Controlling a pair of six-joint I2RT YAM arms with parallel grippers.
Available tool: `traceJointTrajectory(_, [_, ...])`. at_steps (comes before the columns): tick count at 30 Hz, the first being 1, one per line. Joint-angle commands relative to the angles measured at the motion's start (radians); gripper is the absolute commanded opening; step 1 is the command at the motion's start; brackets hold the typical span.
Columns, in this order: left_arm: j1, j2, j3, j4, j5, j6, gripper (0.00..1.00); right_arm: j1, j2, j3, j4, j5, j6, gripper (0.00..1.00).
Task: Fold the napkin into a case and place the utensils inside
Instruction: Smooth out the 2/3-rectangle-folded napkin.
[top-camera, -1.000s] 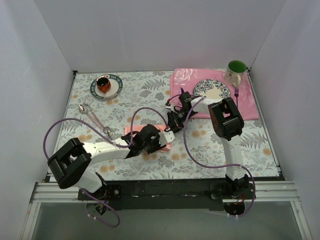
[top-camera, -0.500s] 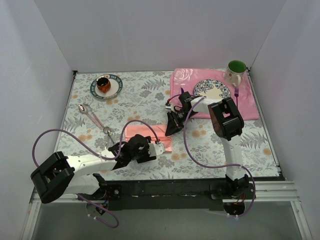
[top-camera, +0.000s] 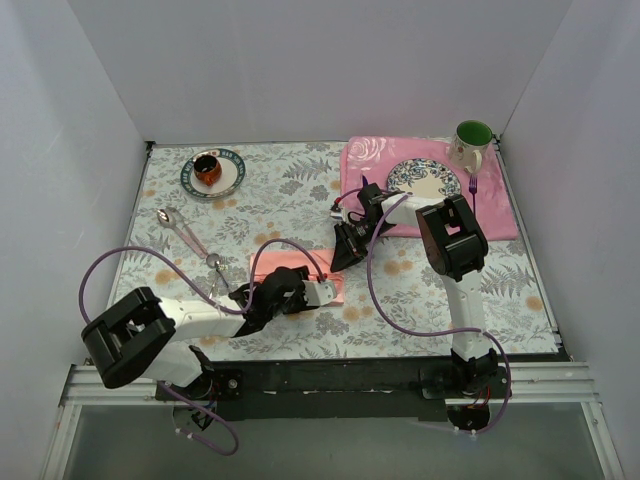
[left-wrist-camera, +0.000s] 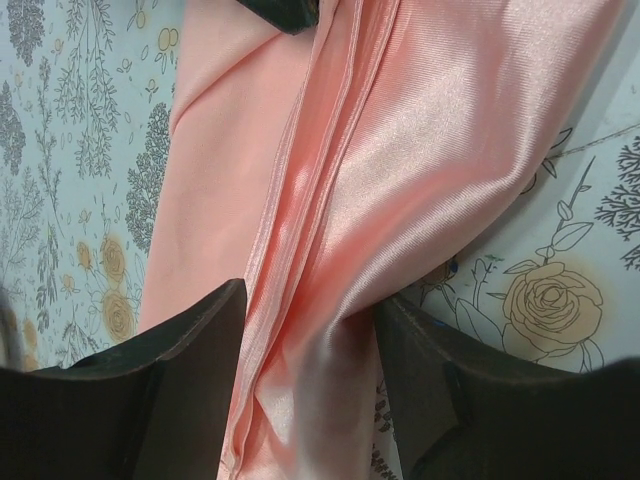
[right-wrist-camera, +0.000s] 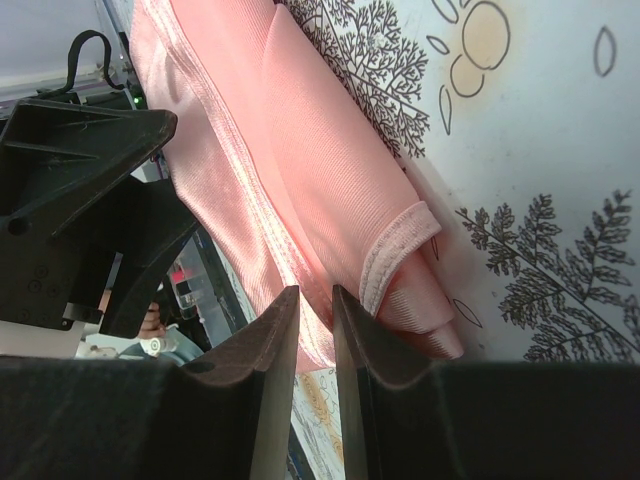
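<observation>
On the left of the floral tabletop (top-camera: 290, 190), the silver utensils (top-camera: 190, 238) lie slanted and bare, well apart from a small saucer (top-camera: 212, 173) with a brown cup farther back. Just right of the utensils, near the front edge, the salmon-pink napkin (top-camera: 283, 267) lies folded into a narrow oblong with layered edges running along its length.

The left gripper (left-wrist-camera: 310, 297) is low over the near end of the napkin. Its jaws are apart, with a ridge of the folded cloth lying between them. It cannot be told whether the fingers press on the cloth.

At the napkin's right end, the right gripper (right-wrist-camera: 310, 300) reaches down from the back. Its jaws are nearly together, pinching the napkin's edge, and pink cloth shows in the thin gap.

At the far right, a rose-patterned placemat (top-camera: 370, 155) carries a patterned plate (top-camera: 425, 180), a green mug (top-camera: 472, 142) and a purple fork (top-camera: 473, 186).
</observation>
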Motion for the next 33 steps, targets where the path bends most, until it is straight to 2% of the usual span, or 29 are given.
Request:
traceJointTrajectory(1, [-0.016,0.017,0.002,-0.036,0.020,0.003,0.54,0.021,0.069,-0.031,0.017,0.254,-0.078,0.30])
traceJointTrajectory(5, [-0.023,0.008,0.051,-0.102,0.070,-0.026,0.44,0.023,0.069,-0.035,0.018,0.255,-0.077,0.30])
traceJointTrajectory(6, [-0.023,0.005,0.077,-0.122,0.080,-0.034,0.33,0.021,0.068,-0.036,0.020,0.255,-0.077,0.30])
traceJointTrajectory(9, [-0.022,-0.017,0.108,-0.203,0.124,-0.049,0.11,0.021,0.068,-0.035,0.018,0.257,-0.078,0.30])
traceJointTrajectory(12, [-0.016,-0.031,0.130,-0.277,0.156,-0.064,0.00,0.023,0.068,-0.035,0.018,0.259,-0.081,0.30])
traceJointTrajectory(13, [-0.013,-0.029,0.148,-0.304,0.162,-0.072,0.00,0.023,0.068,-0.033,0.017,0.259,-0.083,0.30])
traceJointTrajectory(16, [0.029,0.000,0.203,-0.363,0.193,-0.101,0.00,0.021,0.069,-0.035,0.015,0.259,-0.084,0.30])
traceJointTrajectory(25, [0.188,0.115,0.346,-0.484,0.422,-0.149,0.00,0.021,0.069,-0.035,0.015,0.259,-0.086,0.30])
traceJointTrajectory(26, [0.209,0.123,0.370,-0.504,0.445,-0.147,0.04,0.021,0.071,-0.030,0.015,0.259,-0.084,0.30])
traceJointTrajectory(29, [0.256,0.083,0.387,-0.552,0.524,-0.152,0.32,0.023,0.072,-0.024,0.012,0.260,-0.084,0.30])
traceJointTrajectory(31, [0.265,0.019,0.349,-0.544,0.534,-0.144,0.39,0.021,0.077,-0.019,0.009,0.265,-0.087,0.30])
traceJointTrajectory(32, [0.265,-0.065,0.325,-0.542,0.534,-0.124,0.43,0.021,0.075,-0.018,0.009,0.266,-0.089,0.30])
traceJointTrajectory(33, [0.266,-0.107,0.278,-0.541,0.526,-0.115,0.53,0.021,0.075,-0.019,0.007,0.266,-0.091,0.30])
